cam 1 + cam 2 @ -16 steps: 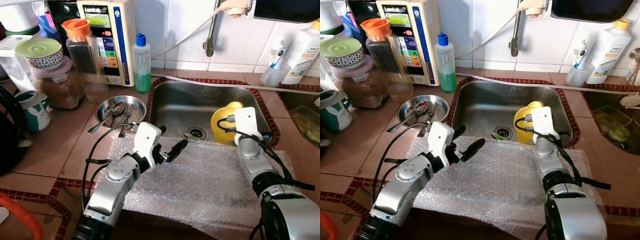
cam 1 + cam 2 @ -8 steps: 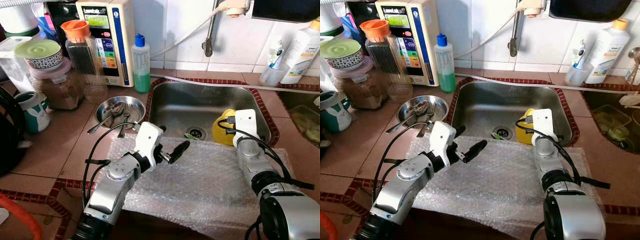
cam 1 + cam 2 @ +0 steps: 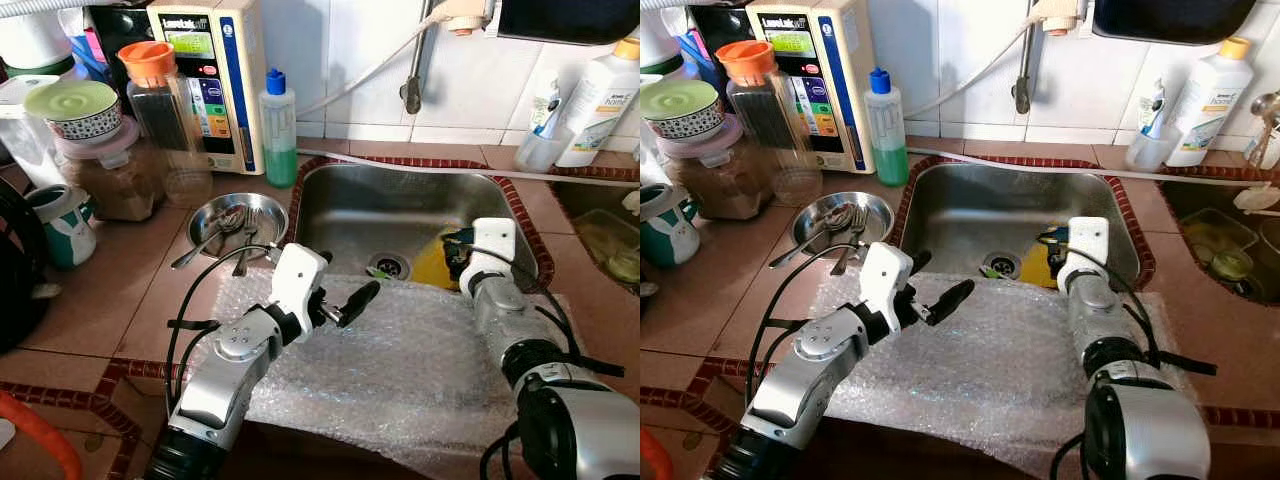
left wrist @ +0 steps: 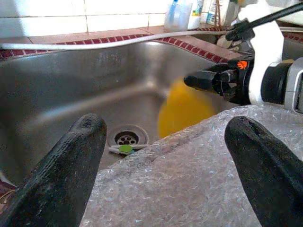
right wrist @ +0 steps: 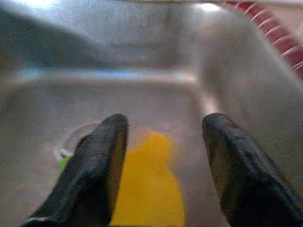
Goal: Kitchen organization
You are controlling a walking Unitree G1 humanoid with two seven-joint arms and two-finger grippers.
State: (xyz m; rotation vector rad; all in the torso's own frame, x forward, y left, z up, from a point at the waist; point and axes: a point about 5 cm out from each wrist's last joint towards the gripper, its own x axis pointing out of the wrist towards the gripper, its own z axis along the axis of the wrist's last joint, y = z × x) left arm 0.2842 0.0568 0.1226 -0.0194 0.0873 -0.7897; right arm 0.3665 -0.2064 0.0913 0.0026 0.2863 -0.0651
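While blurred, yellow object point(image 5: 150, 187) in sink point(image 3: 380, 205), below open right hand point(image 5: 163, 156).

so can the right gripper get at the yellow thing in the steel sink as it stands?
Probably yes. The right gripper hangs over the steel sink with fingers open, the yellow thing lying below the gap between them. Nothing sits between them. The blur hides its shape, so grip is uncertain.
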